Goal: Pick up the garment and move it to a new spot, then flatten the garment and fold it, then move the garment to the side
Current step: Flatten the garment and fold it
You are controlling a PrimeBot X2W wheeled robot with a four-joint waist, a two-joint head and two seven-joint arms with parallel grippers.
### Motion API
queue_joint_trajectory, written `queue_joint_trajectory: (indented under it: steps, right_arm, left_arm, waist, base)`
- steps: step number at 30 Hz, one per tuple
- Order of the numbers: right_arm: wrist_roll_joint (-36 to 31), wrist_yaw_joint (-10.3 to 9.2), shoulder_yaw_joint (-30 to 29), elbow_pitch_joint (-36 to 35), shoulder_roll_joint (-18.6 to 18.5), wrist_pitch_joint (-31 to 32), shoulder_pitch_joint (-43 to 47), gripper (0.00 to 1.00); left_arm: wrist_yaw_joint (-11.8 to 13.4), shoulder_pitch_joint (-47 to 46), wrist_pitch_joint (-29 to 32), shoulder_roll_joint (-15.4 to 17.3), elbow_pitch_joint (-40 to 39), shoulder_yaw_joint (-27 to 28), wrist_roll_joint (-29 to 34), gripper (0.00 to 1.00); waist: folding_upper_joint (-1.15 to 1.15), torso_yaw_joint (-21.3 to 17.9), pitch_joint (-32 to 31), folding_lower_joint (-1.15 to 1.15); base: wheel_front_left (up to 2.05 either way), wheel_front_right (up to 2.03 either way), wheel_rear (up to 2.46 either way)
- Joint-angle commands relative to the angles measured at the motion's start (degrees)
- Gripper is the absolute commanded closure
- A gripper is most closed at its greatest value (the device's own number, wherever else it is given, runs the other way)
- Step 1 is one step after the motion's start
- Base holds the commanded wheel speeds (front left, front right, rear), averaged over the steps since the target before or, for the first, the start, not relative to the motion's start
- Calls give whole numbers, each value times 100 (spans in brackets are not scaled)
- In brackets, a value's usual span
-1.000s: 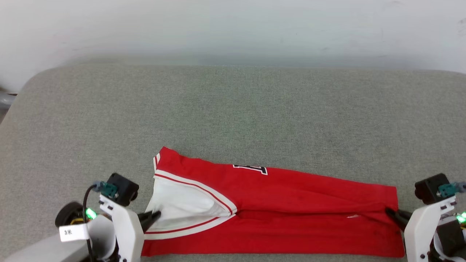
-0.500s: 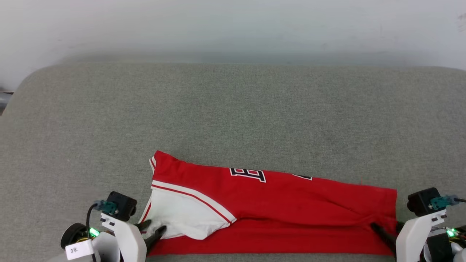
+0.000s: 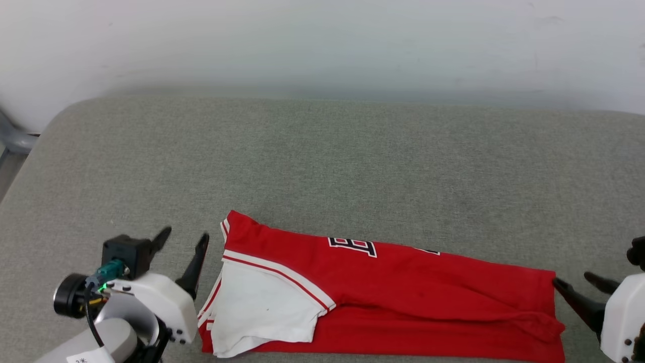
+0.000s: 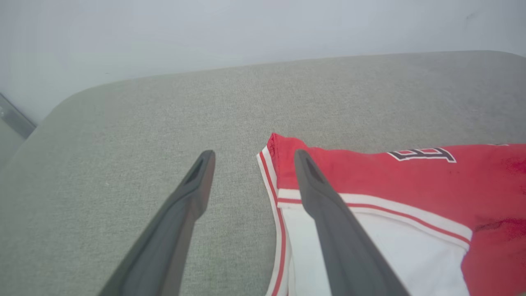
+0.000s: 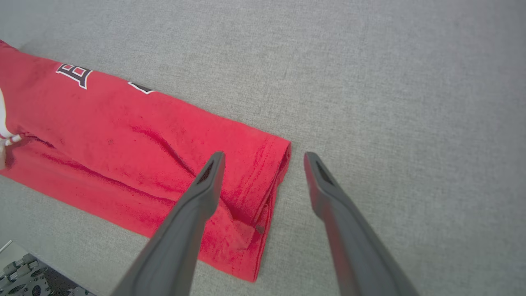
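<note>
The garment [image 3: 403, 287] is a red jersey with a white sleeve [image 3: 257, 302] and striped trim. It lies folded into a long band near the front edge of the grey cushion, with part of its black lettering [image 3: 352, 245] showing along the far fold. My left gripper [image 3: 185, 234] stands open just left of the sleeve end, holding nothing. The left wrist view has its right finger [image 4: 328, 205] over the striped edge of the garment [image 4: 390, 176]. My right gripper [image 3: 573, 280] is open at the hem end. In the right wrist view my right gripper [image 5: 264, 156] straddles the hem corner of the garment [image 5: 123, 135].
The grey fabric cushion [image 3: 322, 161] stretches wide behind the garment, up to a white wall [image 3: 322, 45]. A grey metal bar [image 3: 15, 141] shows past the cushion's left corner. Part of the robot's base [image 5: 20, 279] sits below the cushion's front edge.
Both grippers opened and let go of the garment's ends, then drew back a little. The white sleeve has settled flat. The head camera has shifted slightly.
</note>
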Motion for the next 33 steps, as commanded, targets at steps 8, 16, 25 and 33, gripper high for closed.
queue_joint_trajectory:
  steps: [8,16,25,33]
  right_arm:
    - [505,-5,-402,277,-106,1118,228,0]
    - [670,-5,-522,676,166,1526,64,0]
    - [725,-4,-172,985,467,1452,-74,0]
    - [807,4,386,1243,565,1269,-4,67]
  left_arm:
    - [578,988,-34,-512,-670,1733,1588,0]
    - [484,1818,-29,-1263,-906,3121,2896,0]
    - [85,2403,-30,-2040,-855,4024,3980,0]
    - [-406,2696,-30,-2706,-825,4663,4745,0]
  waist:
    - [0,216,130,0]
    - [0,433,318,0]
    - [0,589,507,0]
    - [0,664,537,0]
  base:
    - [0,0,0]
    - [0,0,0]
    - [0,0,0]
    - [0,0,0]
